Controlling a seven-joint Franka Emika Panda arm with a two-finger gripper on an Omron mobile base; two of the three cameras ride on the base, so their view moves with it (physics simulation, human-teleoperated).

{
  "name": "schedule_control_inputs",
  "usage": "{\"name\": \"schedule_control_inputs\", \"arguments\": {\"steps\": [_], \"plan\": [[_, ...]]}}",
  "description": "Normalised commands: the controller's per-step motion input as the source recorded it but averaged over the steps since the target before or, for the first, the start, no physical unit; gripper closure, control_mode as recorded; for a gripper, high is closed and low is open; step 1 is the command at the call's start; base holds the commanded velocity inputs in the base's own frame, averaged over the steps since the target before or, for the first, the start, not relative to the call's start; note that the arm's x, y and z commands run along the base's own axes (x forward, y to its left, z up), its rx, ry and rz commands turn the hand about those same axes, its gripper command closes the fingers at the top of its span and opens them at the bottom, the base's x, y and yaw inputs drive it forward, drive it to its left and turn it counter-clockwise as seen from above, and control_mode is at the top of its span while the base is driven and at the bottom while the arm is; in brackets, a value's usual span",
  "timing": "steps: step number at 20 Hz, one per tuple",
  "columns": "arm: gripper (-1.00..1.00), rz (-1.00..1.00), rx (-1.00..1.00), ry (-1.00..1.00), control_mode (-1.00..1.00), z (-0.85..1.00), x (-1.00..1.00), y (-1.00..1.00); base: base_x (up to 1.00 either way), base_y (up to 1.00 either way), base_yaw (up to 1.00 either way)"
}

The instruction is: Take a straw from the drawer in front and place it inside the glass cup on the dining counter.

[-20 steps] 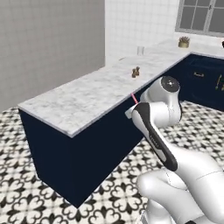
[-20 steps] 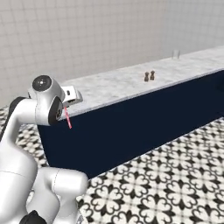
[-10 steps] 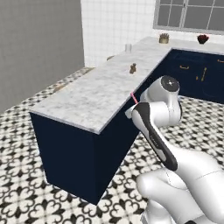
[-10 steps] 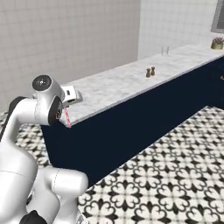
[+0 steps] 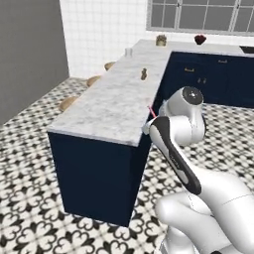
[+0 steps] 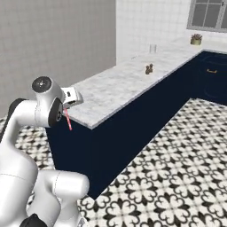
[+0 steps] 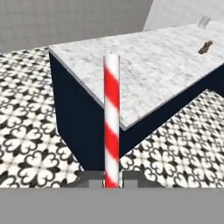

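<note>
My gripper (image 7: 111,180) is shut on the straw (image 7: 111,122), which looks red-and-white striped here and stands straight up between the fingertips (image 7: 92,177). In the left base view the straw (image 5: 152,112) pokes out beside the forearm, just off the near right edge of the dining counter (image 5: 114,104). In the right base view the straw (image 6: 68,119) hangs from the gripper (image 6: 65,107), in front of the counter's near corner (image 6: 91,126). The glass cup (image 5: 128,51) (image 6: 153,48) (image 7: 204,21) stands at the counter's far end. The drawer is out of view.
Two small brown shakers (image 5: 144,74) (image 6: 149,68) (image 7: 204,47) stand partway along the marble top. Round stools (image 5: 68,103) line the counter's left side. Navy cabinets (image 5: 208,79) with brass handles run along the back right. A patterned tile floor (image 6: 177,168) lies open on the right.
The whole picture has shifted: the base has driven and turned, so the counter now runs away end-on with its near corner close. The straw stays clamped in the gripper.
</note>
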Motion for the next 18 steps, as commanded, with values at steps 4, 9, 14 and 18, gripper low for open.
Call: {"name": "schedule_control_inputs", "arguments": {"steps": [4,9,14,18], "plan": [[1.00,0.00,0.00,0.00,1.00,0.00,0.00,0.00,-0.03,1.00,-0.36],[1.00,0.00,0.00,0.00,1.00,0.00,0.00,0.00,0.00,1.00,-0.35],[1.00,0.00,0.00,0.00,1.00,0.00,0.00,0.00,0.00,1.00,-0.38],[1.00,0.00,0.00,0.00,1.00,0.00,0.00,0.00,0.00,1.00,-0.40]]}}
